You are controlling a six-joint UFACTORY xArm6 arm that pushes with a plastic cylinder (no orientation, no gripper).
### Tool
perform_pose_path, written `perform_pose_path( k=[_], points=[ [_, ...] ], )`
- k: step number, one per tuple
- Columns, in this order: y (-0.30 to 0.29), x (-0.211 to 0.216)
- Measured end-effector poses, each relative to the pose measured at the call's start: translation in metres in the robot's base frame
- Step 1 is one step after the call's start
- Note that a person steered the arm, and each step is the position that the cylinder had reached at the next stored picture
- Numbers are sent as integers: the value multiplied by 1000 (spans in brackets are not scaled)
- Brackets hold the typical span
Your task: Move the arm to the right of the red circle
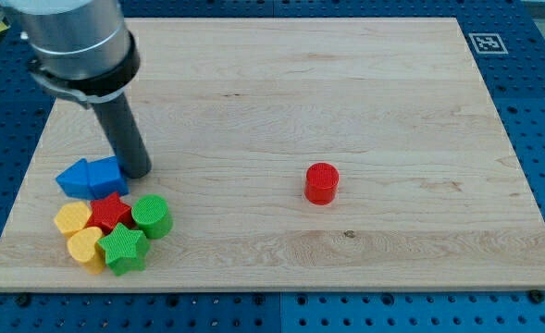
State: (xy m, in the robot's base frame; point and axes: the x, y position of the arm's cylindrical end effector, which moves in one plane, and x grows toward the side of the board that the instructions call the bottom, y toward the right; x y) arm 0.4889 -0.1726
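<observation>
The red circle (322, 183) is a short red cylinder standing alone on the wooden board (346, 83), right of the middle. My tip (137, 170) rests on the board far to the view's left of it, touching or just beside the right edge of a blue block (106, 176). The rod rises from there up to the arm's grey body at the view's top left.
A cluster of blocks lies at the lower left: a blue triangular block (73, 178), a red star (111, 212), a green cylinder (151, 216), a green star (123, 250), a yellow hexagon-like block (72, 219) and a yellow block (85, 247). A marker tag (486, 43) sits at the top right.
</observation>
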Motion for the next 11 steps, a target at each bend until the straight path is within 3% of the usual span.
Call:
perform_pose_path(
  k=[5,6,7,9,10,11],
  points=[
    [5,-46],
    [63,-78],
    [160,-77],
    [335,-29],
    [369,18],
    [324,34]
  ],
)
